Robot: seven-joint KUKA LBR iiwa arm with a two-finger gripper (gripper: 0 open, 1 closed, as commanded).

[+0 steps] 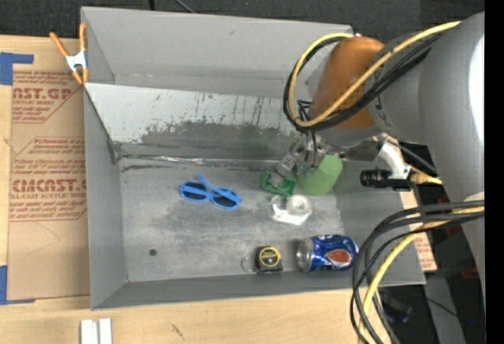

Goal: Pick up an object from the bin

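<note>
Along the near wall: tape measure (268, 258), blue can (328, 253). Beyond: a white scrap (290, 208). Farther, right of centre, the gripper (302, 165) is just beside a green cylinder (324, 175); whether it is open or closed cannot be told. Centre squarely over the cylinder before closing.

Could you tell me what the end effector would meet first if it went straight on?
Probably the small dark green object right under the end effector, though depth is unclear.

we read red print on the cardboard (39, 146) left of the bin (106, 201): "cast.gp" near the top, and lower down "cast" over "cell-cast acrylic sheet". the blue can (327, 253) carries a label we cannot read.
</note>
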